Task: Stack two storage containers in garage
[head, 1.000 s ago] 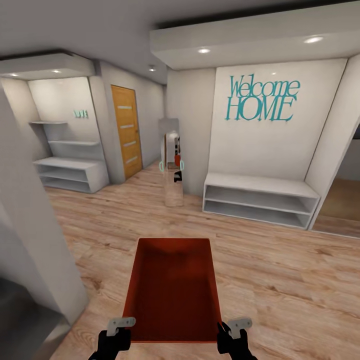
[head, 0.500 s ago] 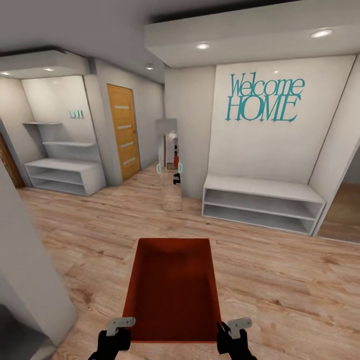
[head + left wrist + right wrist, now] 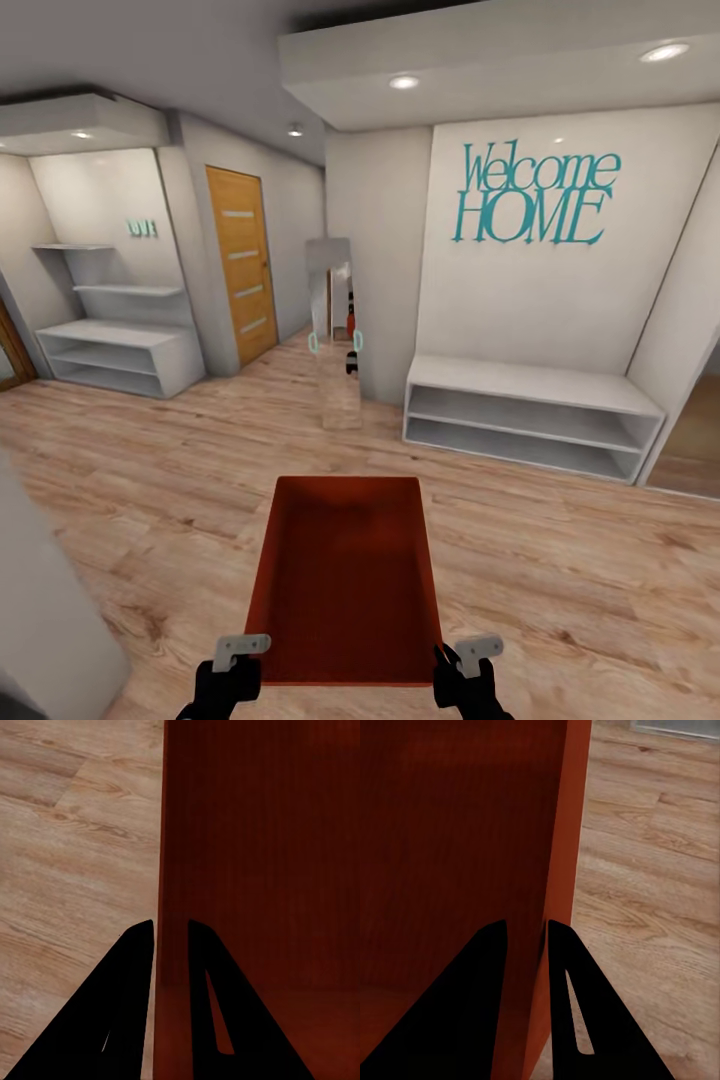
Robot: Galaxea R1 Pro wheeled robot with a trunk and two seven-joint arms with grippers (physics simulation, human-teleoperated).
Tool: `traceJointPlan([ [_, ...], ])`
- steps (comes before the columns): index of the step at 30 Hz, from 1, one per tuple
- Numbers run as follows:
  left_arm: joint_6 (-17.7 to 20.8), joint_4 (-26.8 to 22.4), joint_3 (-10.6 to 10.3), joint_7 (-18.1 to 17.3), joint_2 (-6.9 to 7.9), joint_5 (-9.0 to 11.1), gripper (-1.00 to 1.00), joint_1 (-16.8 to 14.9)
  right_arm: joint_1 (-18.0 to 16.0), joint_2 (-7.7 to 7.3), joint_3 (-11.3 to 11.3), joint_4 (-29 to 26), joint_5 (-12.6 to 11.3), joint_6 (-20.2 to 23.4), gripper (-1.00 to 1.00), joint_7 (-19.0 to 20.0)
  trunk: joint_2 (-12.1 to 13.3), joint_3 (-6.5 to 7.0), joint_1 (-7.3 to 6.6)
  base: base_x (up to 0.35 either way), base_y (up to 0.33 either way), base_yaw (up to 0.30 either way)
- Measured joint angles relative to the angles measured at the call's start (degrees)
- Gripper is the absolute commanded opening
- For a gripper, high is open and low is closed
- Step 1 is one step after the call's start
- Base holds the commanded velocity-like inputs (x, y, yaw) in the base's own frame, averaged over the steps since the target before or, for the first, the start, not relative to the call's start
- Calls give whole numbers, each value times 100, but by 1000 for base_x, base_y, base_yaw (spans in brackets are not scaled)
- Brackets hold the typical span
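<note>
The bin (image 3: 345, 580) is carried level at 6 o'clock in the head view, above the plank floor (image 3: 560, 560); the left pincer (image 3: 171, 937) is pinching its left wall and the right pincer (image 3: 525, 937) its right wall, each with one finger inside and one outside. Over the last second the whole view has slid: the grey wall at 8 o'clock has nearly left the picture and the white bench (image 3: 530, 415) under the "Welcome HOME" lettering (image 3: 530, 195) sits slightly lower, which I read as the camera travelling, the bin unmoved against the pincers. Judgement: transport is under way, grip sound, the garage not yet reached, no stacking begun.
</note>
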Motion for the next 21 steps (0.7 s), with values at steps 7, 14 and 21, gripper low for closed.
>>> traceJointPlan([
  [7, -10, 3, 0, 0, -2, 0, -100, 0, 0, 0, -6, 0, 6, -7, -100, 3, 0, 0, 0, 324, 0, 0],
  [14, -15, 8, 3, 0, -4, -1, -100, 0, 0, 0, -11, 0, 12, -7, -100, 7, 0, 0, 0, 323, 0, 0],
  [21, -18, 4, 2, -3, 0, -1, -100, 0, 0, 0, 4, 0, 2, -15, -100, -6, 0, 0, 0, 324, 0, 0],
])
